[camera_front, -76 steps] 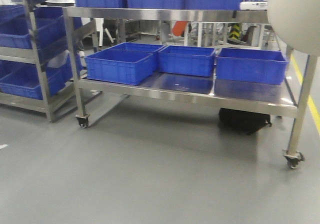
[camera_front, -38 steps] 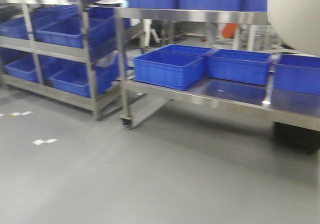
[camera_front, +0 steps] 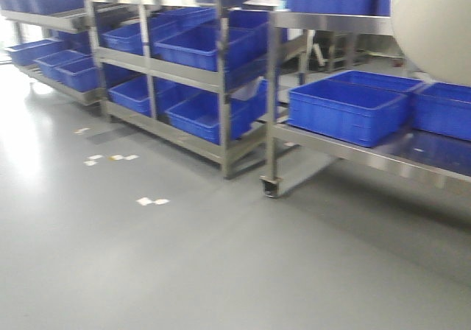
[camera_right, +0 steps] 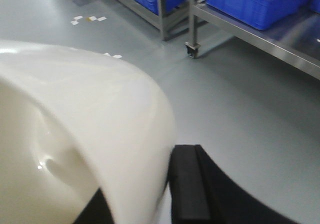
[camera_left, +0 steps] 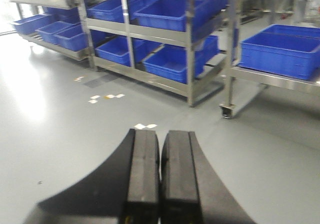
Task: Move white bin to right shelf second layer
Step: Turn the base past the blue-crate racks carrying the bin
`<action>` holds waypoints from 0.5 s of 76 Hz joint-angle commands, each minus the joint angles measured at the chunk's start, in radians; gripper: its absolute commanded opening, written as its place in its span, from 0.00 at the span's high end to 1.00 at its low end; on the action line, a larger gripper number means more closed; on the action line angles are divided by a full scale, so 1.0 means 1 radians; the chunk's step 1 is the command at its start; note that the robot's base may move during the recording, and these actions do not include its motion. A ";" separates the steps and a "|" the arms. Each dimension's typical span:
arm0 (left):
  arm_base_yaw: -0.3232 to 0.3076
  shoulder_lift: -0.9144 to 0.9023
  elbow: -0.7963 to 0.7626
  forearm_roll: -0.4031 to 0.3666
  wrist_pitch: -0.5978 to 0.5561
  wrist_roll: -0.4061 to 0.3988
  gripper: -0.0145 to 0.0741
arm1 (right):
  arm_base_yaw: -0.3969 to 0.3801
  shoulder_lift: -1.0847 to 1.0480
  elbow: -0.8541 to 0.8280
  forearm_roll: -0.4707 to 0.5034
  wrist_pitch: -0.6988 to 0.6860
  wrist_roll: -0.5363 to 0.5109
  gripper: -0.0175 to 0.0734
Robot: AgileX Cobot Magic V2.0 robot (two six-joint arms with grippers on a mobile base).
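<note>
To carry it, the right gripper [camera_right: 168,180] clamped the white bin [camera_right: 75,109] at two o'clock, while the left gripper [camera_left: 160,140] stayed closed on nothing.

Grey floor [camera_front: 184,271] w/ white tape bits [camera_front: 152,201]; steel racks [camera_front: 223,87] + wheeled table [camera_front: 331,144] on it, loaded w/ blue crates [camera_front: 346,113].

Left tool [camera_left: 160,139] closed over grey floor [camera_left: 60,134] — blue crates [camera_left: 280,54] on steel racks [camera_left: 190,44].
</note>
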 commanded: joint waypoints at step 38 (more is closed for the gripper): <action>-0.005 -0.014 0.037 0.000 -0.085 -0.003 0.74 | -0.004 -0.003 -0.033 0.009 -0.097 0.001 0.75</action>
